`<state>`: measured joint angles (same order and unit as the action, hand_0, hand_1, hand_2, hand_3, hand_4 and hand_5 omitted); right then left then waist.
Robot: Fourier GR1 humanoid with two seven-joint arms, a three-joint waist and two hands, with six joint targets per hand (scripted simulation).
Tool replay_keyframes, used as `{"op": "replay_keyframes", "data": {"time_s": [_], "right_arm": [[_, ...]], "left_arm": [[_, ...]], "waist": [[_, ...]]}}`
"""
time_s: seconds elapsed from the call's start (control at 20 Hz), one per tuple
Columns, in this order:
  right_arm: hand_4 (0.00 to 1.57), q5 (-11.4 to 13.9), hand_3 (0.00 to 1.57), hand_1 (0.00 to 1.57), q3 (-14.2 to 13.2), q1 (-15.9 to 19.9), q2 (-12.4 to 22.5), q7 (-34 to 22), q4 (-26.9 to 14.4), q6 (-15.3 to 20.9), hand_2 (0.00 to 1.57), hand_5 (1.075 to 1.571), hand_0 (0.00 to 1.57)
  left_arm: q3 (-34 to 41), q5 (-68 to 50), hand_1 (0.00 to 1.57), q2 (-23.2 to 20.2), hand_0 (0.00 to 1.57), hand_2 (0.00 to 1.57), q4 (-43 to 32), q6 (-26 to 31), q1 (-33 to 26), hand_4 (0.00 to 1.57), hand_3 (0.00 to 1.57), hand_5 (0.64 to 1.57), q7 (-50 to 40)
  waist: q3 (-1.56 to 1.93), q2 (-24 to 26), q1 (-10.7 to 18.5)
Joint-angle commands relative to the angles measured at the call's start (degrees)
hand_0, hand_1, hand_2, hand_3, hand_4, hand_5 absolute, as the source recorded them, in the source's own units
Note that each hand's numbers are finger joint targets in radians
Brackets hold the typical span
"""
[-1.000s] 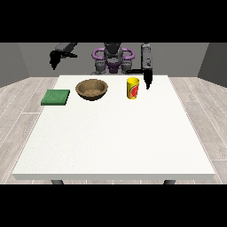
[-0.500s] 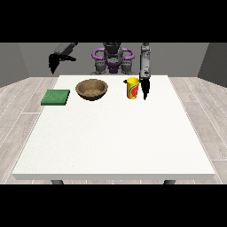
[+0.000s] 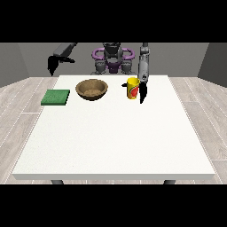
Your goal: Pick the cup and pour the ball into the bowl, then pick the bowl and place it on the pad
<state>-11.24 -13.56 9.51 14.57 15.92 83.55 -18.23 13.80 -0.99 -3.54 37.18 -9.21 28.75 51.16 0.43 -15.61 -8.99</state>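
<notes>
Yellow cup point(image 3: 132, 88) near the desk's point(image 3: 115, 133) far edge looks light and rigid; grasp its side mid-height. Whether the hand at the view's right point(image 3: 142, 92) beside it is released or clenched, I cannot tell.

Table point(image 3: 115, 146): pad point(image 3: 56, 97) at far left edge, bowl point(image 3: 91, 88) right of it, cup point(image 3: 132, 88) right of bowl; all three in a row along the far side. Hand at view's right point(image 3: 142, 92) just beside cup, on its right. Hand at view's left point(image 3: 52, 65) raised behind pad, off table
</notes>
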Motion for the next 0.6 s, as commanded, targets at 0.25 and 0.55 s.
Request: {"op": "replay_keyframes", "data": {"time_s": [0.25,0.55], "right_arm": [[0.0,-2.9,0.0,0.0,-2.88,2.76,3.93,-2.69,0.25,-1.95,0.0,1.57,0.0],[0.0,-1.6,0.0,0.0,-4.42,0.17,4.04,-4.83,-10.0,-0.71,0.0,1.57,0.0]], "left_arm": [[-2.54,8.08,1.32,2.19,1.32,1.57,-2.1,-15.97,-1.91,1.48,1.57,1.25,4.52],[-11.09,15.75,1.34,-1.32,1.34,1.57,1.42,-14.96,-3.28,1.53,1.57,1.304,-12.17]], "waist": [[-0.46,-2.34,-3.44],[-0.3,12.87,3.88]]}}
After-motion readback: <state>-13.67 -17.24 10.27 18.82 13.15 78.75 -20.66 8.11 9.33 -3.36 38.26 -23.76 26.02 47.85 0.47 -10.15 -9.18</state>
